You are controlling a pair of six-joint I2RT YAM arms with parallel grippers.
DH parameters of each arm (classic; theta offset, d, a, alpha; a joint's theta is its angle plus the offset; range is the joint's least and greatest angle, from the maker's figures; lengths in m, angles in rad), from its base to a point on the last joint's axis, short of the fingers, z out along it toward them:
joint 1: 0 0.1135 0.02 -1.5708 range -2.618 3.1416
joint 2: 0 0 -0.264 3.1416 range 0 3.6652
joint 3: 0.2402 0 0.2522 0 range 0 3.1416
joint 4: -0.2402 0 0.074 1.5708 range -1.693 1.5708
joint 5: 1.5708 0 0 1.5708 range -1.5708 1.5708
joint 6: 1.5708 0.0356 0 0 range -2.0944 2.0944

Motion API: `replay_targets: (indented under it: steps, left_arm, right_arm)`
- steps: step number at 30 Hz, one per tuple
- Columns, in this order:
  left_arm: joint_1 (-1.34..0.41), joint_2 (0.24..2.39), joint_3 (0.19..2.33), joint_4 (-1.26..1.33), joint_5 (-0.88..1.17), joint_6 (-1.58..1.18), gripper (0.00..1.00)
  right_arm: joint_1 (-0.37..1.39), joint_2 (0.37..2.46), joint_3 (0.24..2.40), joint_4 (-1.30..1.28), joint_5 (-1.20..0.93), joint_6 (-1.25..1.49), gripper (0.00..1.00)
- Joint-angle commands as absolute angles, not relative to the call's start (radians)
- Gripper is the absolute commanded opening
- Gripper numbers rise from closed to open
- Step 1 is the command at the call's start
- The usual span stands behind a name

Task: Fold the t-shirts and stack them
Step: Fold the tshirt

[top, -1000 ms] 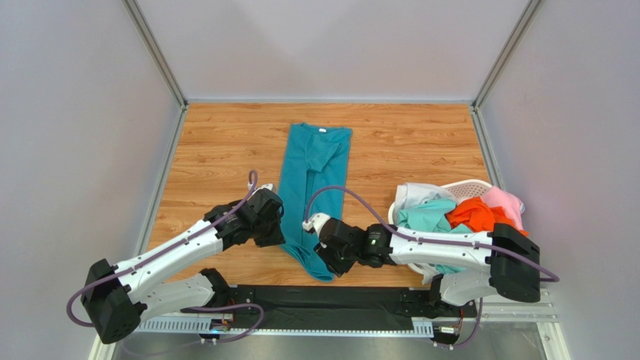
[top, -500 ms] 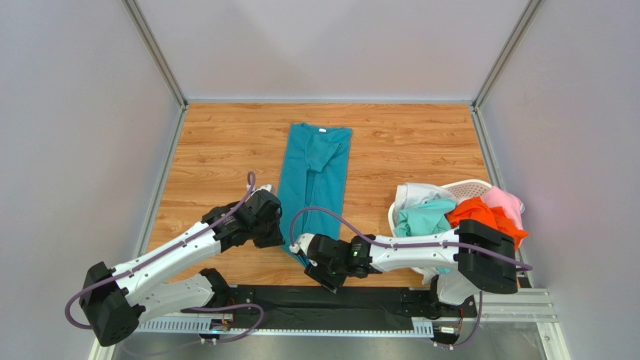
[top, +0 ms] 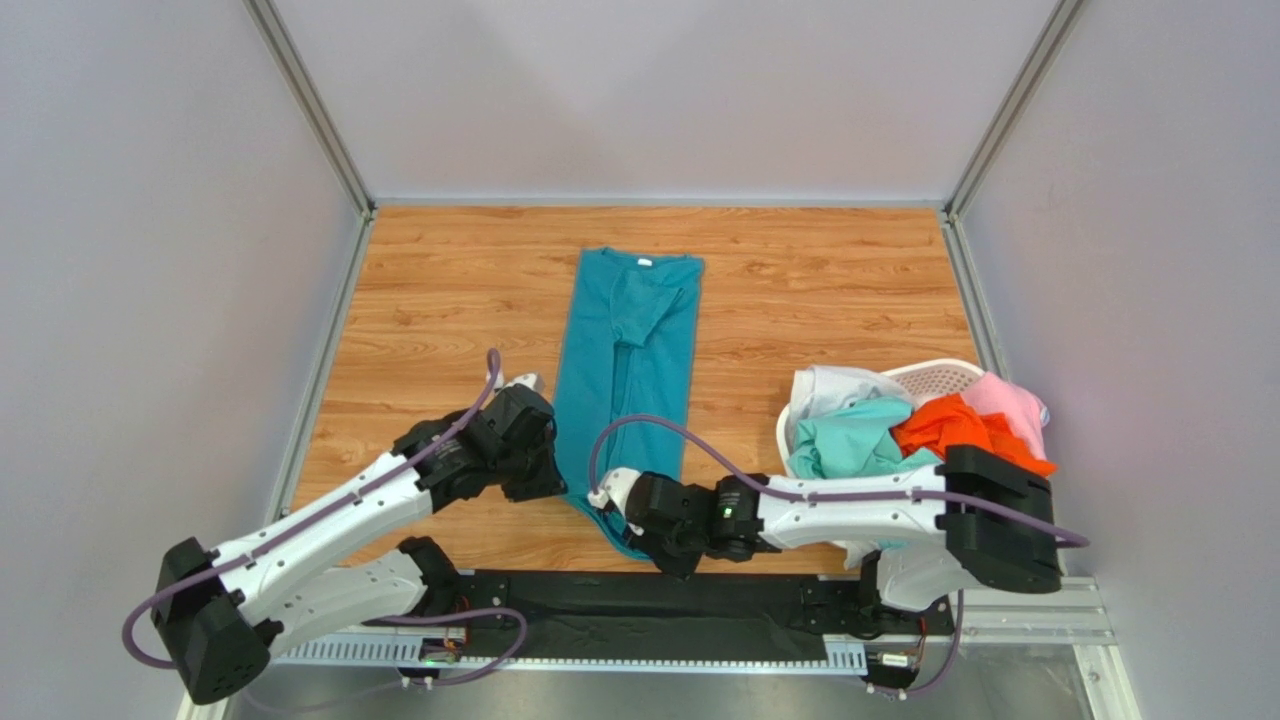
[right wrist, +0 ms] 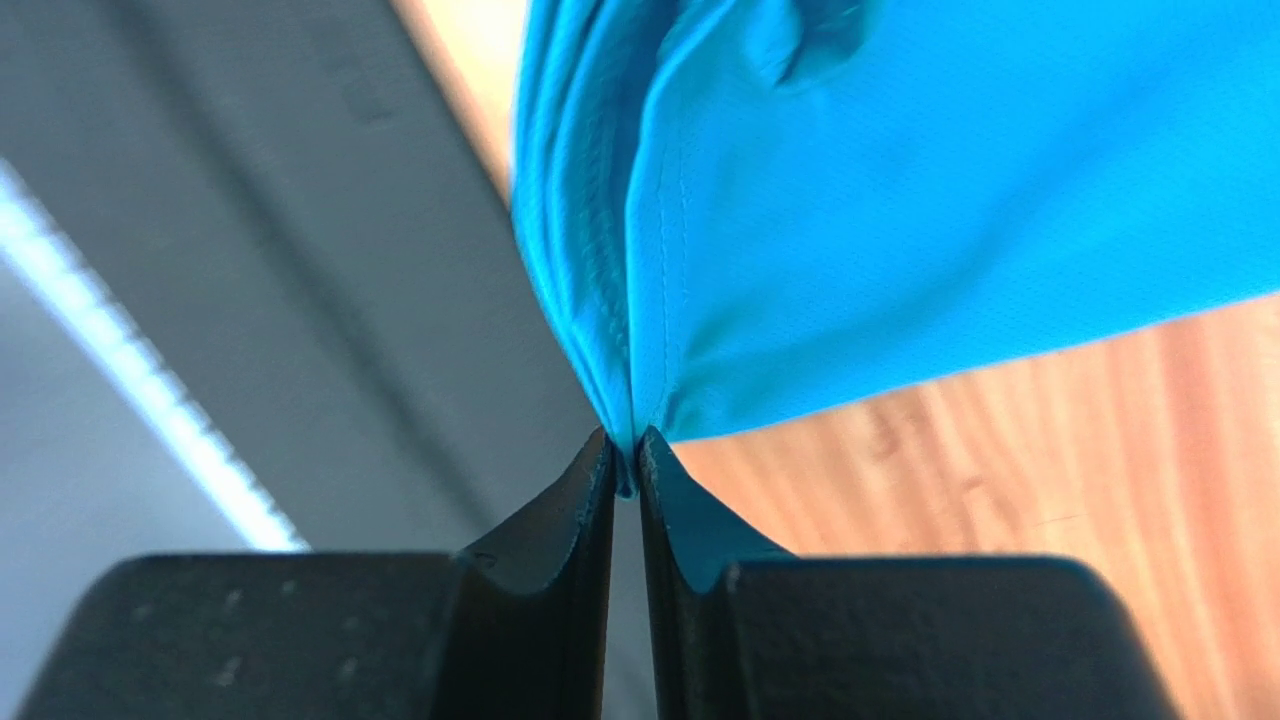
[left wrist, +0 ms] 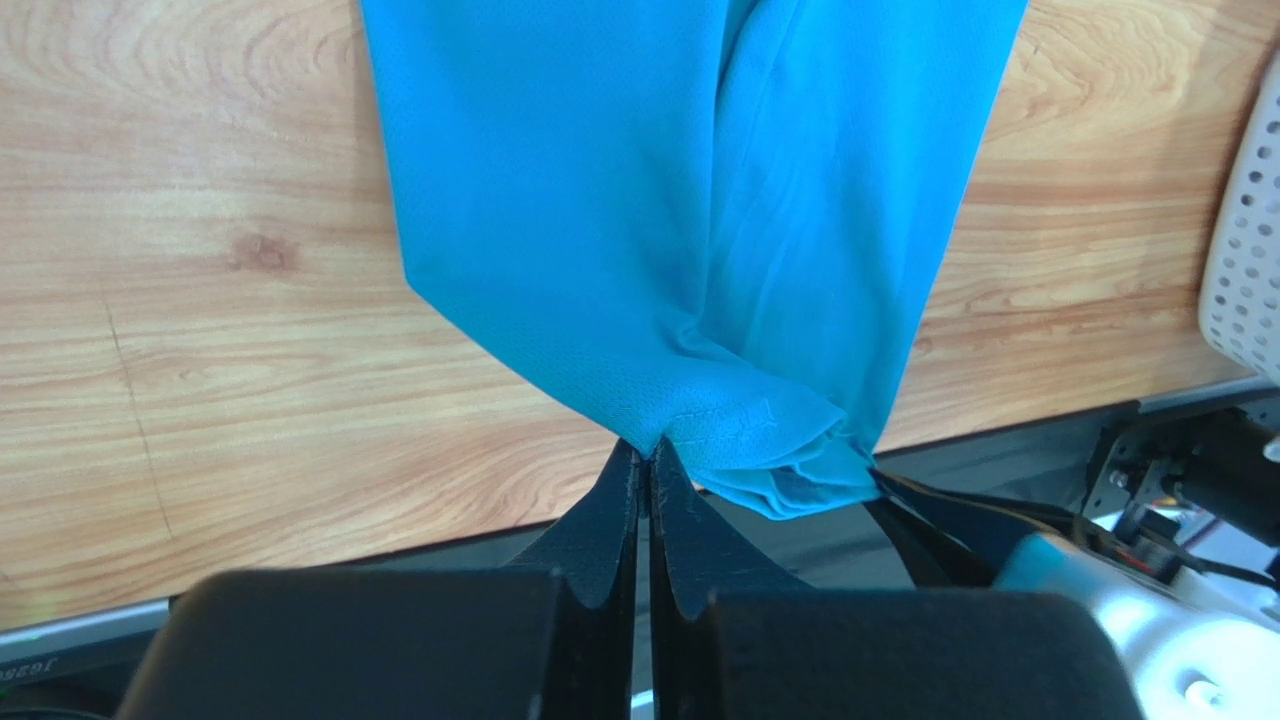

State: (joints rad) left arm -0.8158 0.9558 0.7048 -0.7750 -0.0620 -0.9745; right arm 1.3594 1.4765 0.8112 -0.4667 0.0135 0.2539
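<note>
Our left gripper is pinched tight on the near-left corner of the teal t-shirt hem. Our right gripper is clamped on the same hem just to its right, at the near edge of the table. From both grips the shirt runs straight away from us as a narrow strip, collar farthest, so we judge the fold must carry the hem forward along that axis.
</note>
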Motion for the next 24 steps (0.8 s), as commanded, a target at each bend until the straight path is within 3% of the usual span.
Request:
replay_targets:
  steps: [1, 9, 19, 24]
  left_arm:
    - [-0.811, 0.878, 0.673, -0.827, -0.035, -1.009, 0.00]
    - [-0.811, 0.684, 0.649, -0.902, -0.058, -1.023, 0.00]
    - [-0.810, 0.784, 0.807, -0.924, -0.184, -0.986, 0.00]
    - [-0.790, 0.874, 0.864, -0.898, -0.255, -0.974, 0.00]
  right_arm:
    - [1.381, 1.361, 0.792, -0.445, -0.109, 0.284, 0.12]
    - [1.373, 1.263, 0.846, -0.561, -0.103, 0.293, 0.12]
    - [1.183, 1.175, 0.919, -0.646, -0.025, 0.287, 0.10]
    - [1.120, 1.196, 0.959, -0.653, 0.141, 0.264, 0.10]
